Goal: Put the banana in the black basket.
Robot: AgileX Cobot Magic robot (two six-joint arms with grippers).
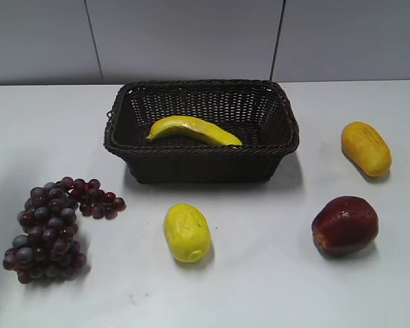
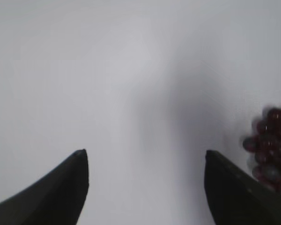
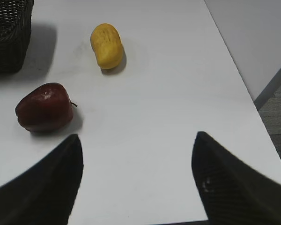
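Inside the black basket (image 1: 273,147), 1 banana (image 1: 193,130), lying lengthwise

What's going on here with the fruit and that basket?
Nothing is being handled right now. The long curved yellow banana already lies inside the dark woven wicker basket. Both claws are open and empty: the left claw hovers over bare white table beside the bunch of dark red grapes, and the right claw sits near the dark red apple and the stubby orange-yellow fruit.
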